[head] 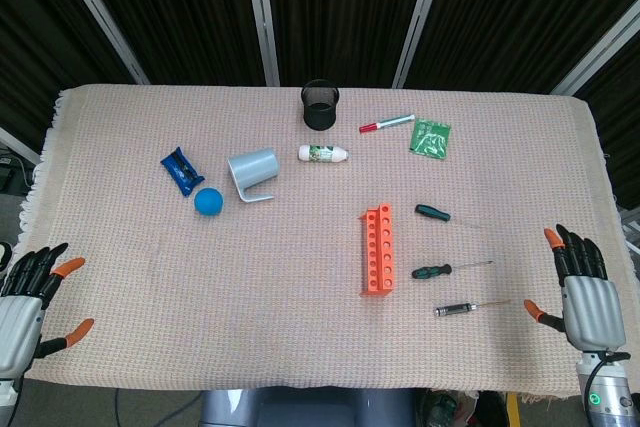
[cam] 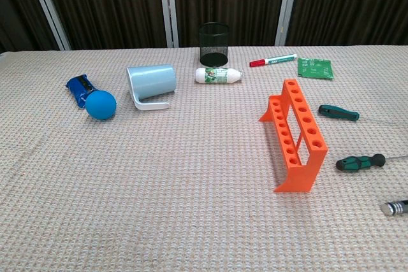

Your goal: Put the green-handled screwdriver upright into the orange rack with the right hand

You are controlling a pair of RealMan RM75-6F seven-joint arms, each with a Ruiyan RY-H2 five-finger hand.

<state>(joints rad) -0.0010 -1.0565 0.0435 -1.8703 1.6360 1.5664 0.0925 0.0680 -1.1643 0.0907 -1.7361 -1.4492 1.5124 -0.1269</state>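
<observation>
The green-handled screwdriver (head: pixel 433 271) lies flat on the bench just right of the orange rack (head: pixel 378 248), its shaft running rightward toward the right hand (head: pixel 580 287), which hovers empty, fingers spread, and is the nearer hand.

A green-handled screwdriver (head: pixel 444 270) lies flat just right of the orange plastic rack (head: pixel 378 248); both hands, left (head: pixel 28 302) and right (head: pixel 580 287), hover open-fingered above the table's (head: pixel 200 297) near corners.

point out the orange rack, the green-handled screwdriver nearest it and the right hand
orange rack (head: pixel 378 248): head view, middle of its top strip of holes
green-handled screwdriver (head: pixel 433 271): head view, on the handle
right hand (head: pixel 577 285): head view, back of the palm
</observation>
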